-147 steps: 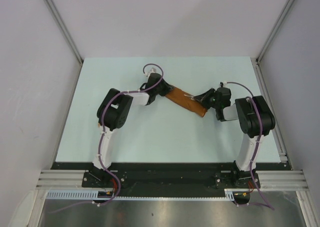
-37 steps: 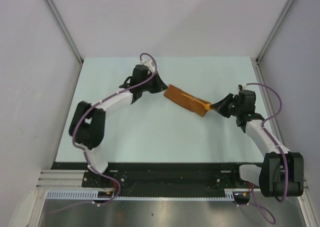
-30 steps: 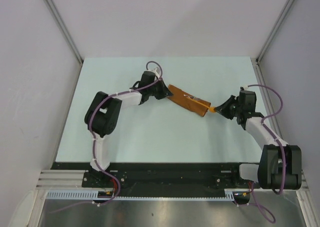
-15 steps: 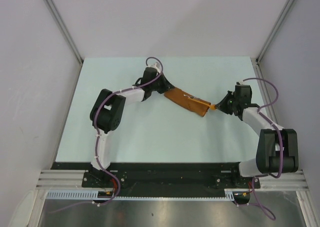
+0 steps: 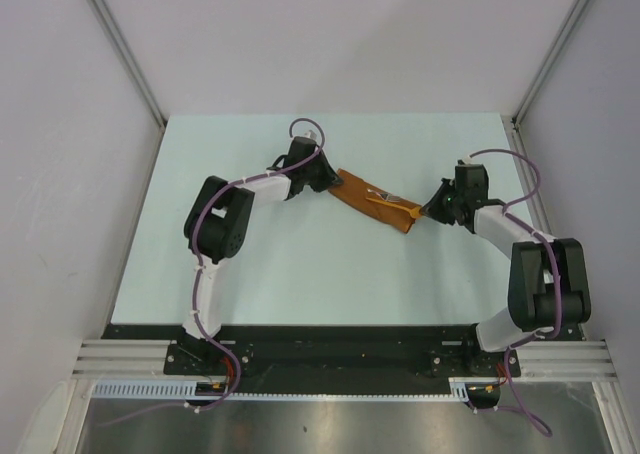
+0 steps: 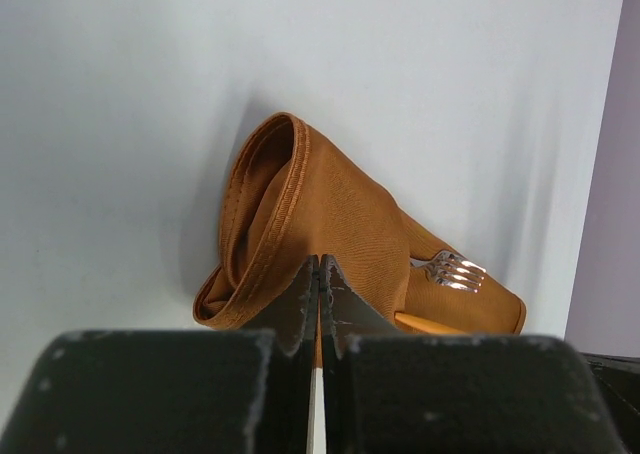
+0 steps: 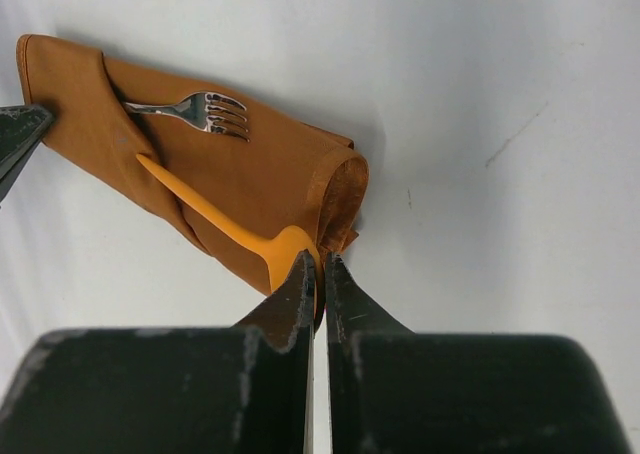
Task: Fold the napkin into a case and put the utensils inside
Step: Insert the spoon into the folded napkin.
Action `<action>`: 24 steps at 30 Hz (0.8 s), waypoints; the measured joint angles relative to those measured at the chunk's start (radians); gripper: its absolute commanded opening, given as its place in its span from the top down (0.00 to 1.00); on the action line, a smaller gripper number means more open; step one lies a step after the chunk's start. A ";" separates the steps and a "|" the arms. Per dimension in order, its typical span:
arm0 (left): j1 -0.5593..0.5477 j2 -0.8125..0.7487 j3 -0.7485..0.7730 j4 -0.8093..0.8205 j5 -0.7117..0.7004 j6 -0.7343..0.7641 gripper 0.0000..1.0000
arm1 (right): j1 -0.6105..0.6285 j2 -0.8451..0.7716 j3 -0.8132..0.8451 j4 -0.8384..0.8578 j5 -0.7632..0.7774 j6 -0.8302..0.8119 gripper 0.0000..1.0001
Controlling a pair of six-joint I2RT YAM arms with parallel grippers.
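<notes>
Utensil insertion is in hand. The case [image 5: 372, 202] lies mid-table [image 5: 250, 264], holding the fork [image 7: 195, 107]. The left gripper [image 5: 329, 180], fingers closed, pins the case's 10 o'clock end. The right gripper [image 5: 428, 212] pinches the spoon [image 7: 225, 229] by its bowl. The next move probably calls for sliding the spoon under the fold toward 10 o'clock.

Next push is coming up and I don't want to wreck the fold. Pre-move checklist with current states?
1. Right gripper shut on the orange utensil: ok.
2. Utensil's slim end tucked under the fold of the case: not ok, it lies on top of the fold.
3. Utensil fully inside: not ok, its broad end sticks out past the case's edge.
4. Fork in the pocket, tines out: ok.
5. Left gripper shut at the case's other end: ok. Whether it pinches cloth: cannot tell.
6. Case lying flat: not ok, the end by the left gripper bulges open.
</notes>
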 measured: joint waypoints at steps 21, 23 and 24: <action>0.000 0.000 0.000 -0.017 -0.002 0.001 1.00 | -0.011 -0.005 0.005 -0.009 0.034 -0.026 1.00; 0.000 0.000 0.000 -0.017 -0.002 0.000 1.00 | 0.000 0.005 0.007 -0.002 0.032 -0.023 1.00; 0.000 0.000 0.000 -0.017 -0.002 0.000 1.00 | 0.005 0.011 0.010 -0.001 0.032 -0.022 1.00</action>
